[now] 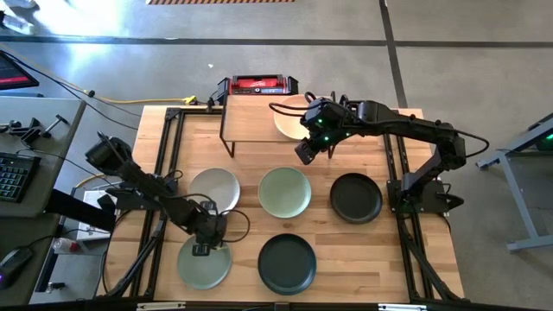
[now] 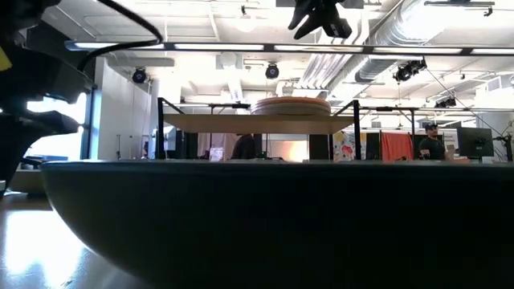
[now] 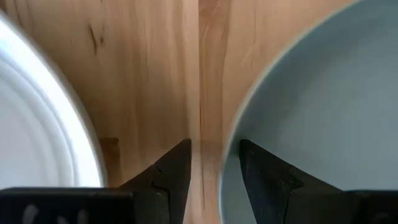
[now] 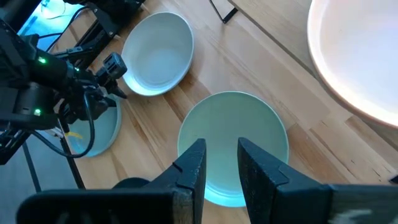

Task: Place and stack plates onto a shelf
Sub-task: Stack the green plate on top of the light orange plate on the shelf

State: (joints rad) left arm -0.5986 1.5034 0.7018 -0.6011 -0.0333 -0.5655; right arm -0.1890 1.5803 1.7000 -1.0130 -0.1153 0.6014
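Wooden tabletop on grey floor; lab room w/ ceiling ducts beyond, seen in low view.

Shelf at far edge, centre. Peach plates stacked on shelf's right half; in low view stack sits on shelf board, approx. centre.

On tabletop, 5 plates in 2 rows. Far row: white plate, green plate, black plate. Near row: 2nd green plate, 2nd black plate, the latter filling low view's foreground.

Left arm: reaches from table's left edge toward near-left corner, elbow bent, wrist pitched down. Left gripper low over far rim of 2nd green plate; fingers apart, straddling rim, one over bare wood betw. white plate and 2nd green plate, other over plate's inside. Contact w/ rim: cannot tell. Nothing clamped.

Right arm: extends from right edge across to shelf's right front, forearm approx. level, wrist angled down. Right gripper raised just in front of shelf, above gap betw. shelf and green plate; fingers slightly apart, empty.
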